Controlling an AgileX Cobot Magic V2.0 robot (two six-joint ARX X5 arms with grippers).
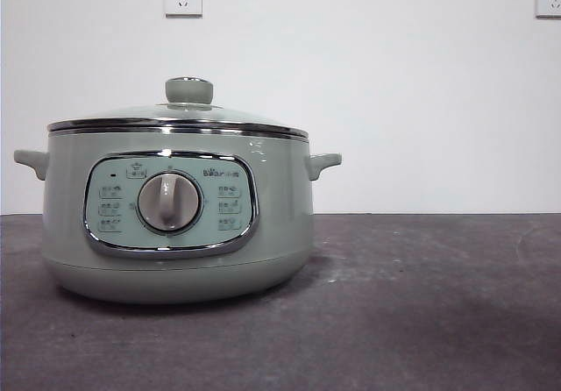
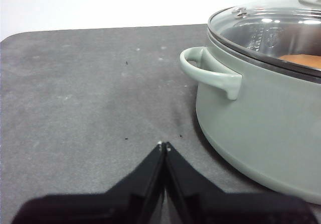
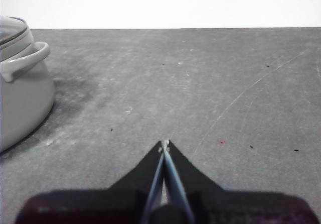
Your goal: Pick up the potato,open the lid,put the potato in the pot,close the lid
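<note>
1. The pot (image 1: 175, 224) stands on the tabletop (image 1: 421, 303) with the lid (image 1: 180, 117) seated on its rim, knob (image 1: 188, 89) upright.
2. The potato (image 2: 301, 61) shows only as an orange-brown patch through the glass in the left wrist view, so it lies inside the pot, under the lid.
3. Judged from that, the task looks finished or all but finished: potato in, lid on. The step in hand seems to be pulling clear and resting.
4. The left hand (image 2: 164, 145) has its jaws pressed together and holds nothing. It hangs over bare tabletop just beside the pot's side handle (image 2: 213, 71), touching neither handle nor wall.
5. The right hand (image 3: 164, 143) is likewise closed and empty, over bare tabletop on the pot's other side, well apart from the far handle (image 3: 27, 58).
6. To do this step well, keep both hands low-risk:
   - back away from the pot rather than across it (the left one is close enough to clip the handle if it swings inward);
   - leave the knob alone, since a nudge could unseat the lid.
7. A check worth making: the steel rim reads level all round in the front view, with no gap visible, so the lid seems properly down.
8. Neither arm shows in the front view.
</note>
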